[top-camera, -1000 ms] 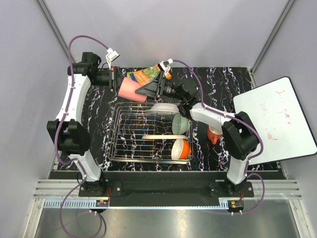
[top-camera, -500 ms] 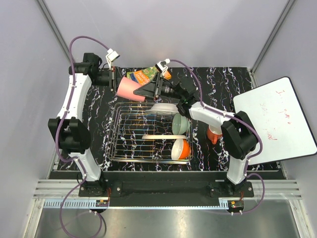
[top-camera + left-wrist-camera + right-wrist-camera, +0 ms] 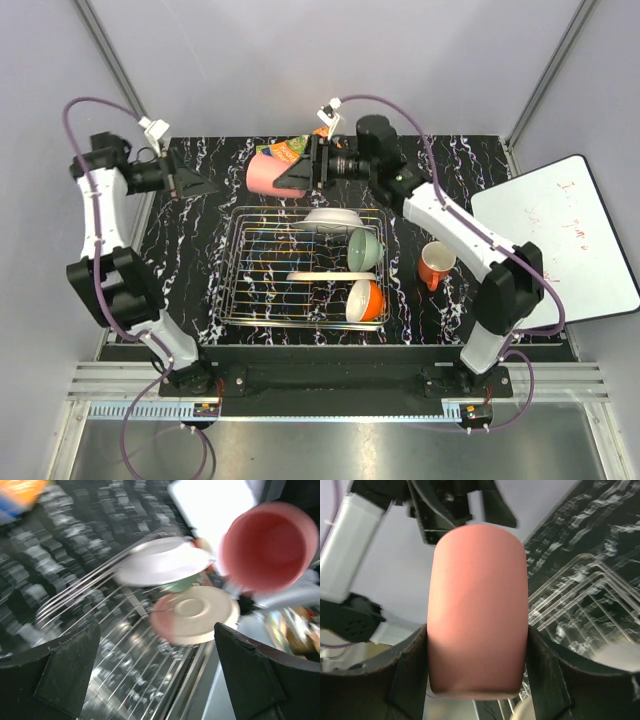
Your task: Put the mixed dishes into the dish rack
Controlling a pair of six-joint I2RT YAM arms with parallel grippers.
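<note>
My right gripper point(image 3: 287, 177) is shut on the pink cup point(image 3: 265, 172), holding it on its side in the air behind the dish rack point(image 3: 240, 300). In the right wrist view the pink cup point(image 3: 477, 610) fills the gap between both fingers point(image 3: 410, 675). My left gripper point(image 3: 200, 186) stands open and empty to the cup's left, well apart from it. In the rack stand a white plate point(image 3: 330, 217), a pale green bowl point(image 3: 365, 248), a pink-and-cream plate point(image 3: 320, 276) and an orange bowl point(image 3: 365, 300). The orange-red mug point(image 3: 437, 265) sits on the table right of the rack.
Colourful books point(image 3: 288, 149) lie at the back of the marbled black table point(image 3: 200, 260), just behind the held cup. A whiteboard point(image 3: 560, 240) lies at the right edge. The left half of the rack holds no dishes.
The cup passed from my left gripper to my right one. My left gripper opened and swung away to the left; my right gripper closed on the cup.
</note>
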